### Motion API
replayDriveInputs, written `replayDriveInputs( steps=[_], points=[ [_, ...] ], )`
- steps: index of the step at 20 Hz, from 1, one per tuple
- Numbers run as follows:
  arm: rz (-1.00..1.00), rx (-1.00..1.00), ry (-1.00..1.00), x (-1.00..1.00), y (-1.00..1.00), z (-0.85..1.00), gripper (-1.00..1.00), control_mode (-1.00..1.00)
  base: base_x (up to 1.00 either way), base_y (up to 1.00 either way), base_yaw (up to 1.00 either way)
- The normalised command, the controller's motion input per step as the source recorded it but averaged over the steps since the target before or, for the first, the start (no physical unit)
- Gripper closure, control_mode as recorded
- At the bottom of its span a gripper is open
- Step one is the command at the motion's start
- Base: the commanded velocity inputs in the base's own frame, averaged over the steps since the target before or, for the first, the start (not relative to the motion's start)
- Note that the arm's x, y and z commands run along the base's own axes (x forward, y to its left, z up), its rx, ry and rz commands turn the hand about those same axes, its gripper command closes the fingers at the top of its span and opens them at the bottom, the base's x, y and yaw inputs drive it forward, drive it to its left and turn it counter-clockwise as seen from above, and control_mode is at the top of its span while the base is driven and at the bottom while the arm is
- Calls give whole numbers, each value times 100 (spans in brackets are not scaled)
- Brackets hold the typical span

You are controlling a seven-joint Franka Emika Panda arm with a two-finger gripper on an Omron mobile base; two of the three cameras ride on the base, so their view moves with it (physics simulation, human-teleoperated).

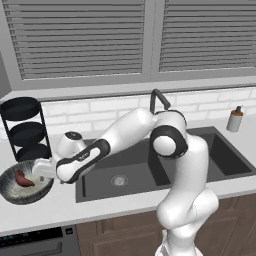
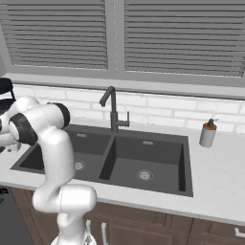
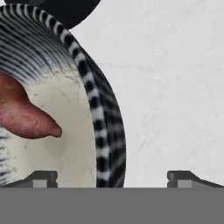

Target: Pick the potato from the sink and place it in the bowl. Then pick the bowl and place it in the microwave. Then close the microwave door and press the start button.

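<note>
Hand view: the fingers (image 3: 112,178) stand wide apart and hold nothing, straddling the bowl's (image 3: 103,113) striped rim, one tip over the inside, the other over the bare counter (image 3: 175,87). At 9 o'clock the potato (image 3: 24,116) lies inside the bowl. Left base view: the bowl (image 1: 15,192) sits on the counter at 9 o'clock from the sink (image 1: 130,177), just below a black tiered rack (image 1: 25,127).
</note>
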Motion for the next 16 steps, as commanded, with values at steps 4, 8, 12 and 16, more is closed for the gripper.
replayDriveInputs(
  steps=[4,8,12,16],
  points=[
    [-11,0,4,1,14,-21,100,-100,0,0,0],
    [-2,0,2,0,0,-6,100,-100,0,0,0],
    [0,0,-2,-27,-26,11,100,-100,0,0,0],
    [0,1,-4,-58,-63,70,100,-100,0,0,0]
  ],
)
